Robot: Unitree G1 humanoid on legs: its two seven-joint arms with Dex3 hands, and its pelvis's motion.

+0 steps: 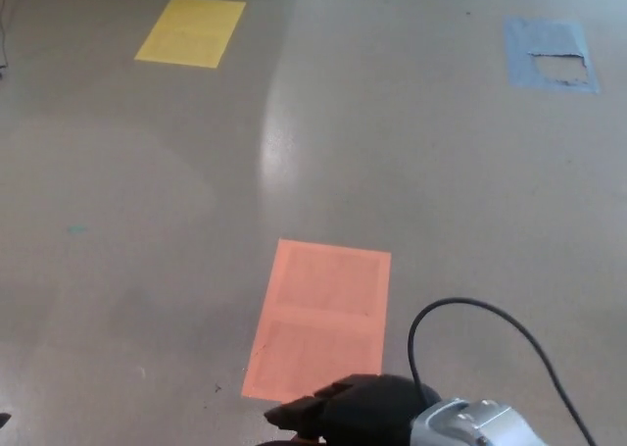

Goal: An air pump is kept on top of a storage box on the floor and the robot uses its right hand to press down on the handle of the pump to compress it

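My one visible hand [358, 415], the right, sits nearest at the bottom edge, matte black; whether it is open I cannot tell. The pump is out of sight. Beyond lie three flat rectangles on smooth grey floor [147, 221]: orange patch [321, 319], yellow patch [191, 31] far left, torn blue patch [551, 54] far right.

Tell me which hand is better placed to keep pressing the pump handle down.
Right. Only the right hand shows, low at the bottom edge over the orange floor patch. The left hand is not in view. The pump itself cannot be seen, so this is a judgement.
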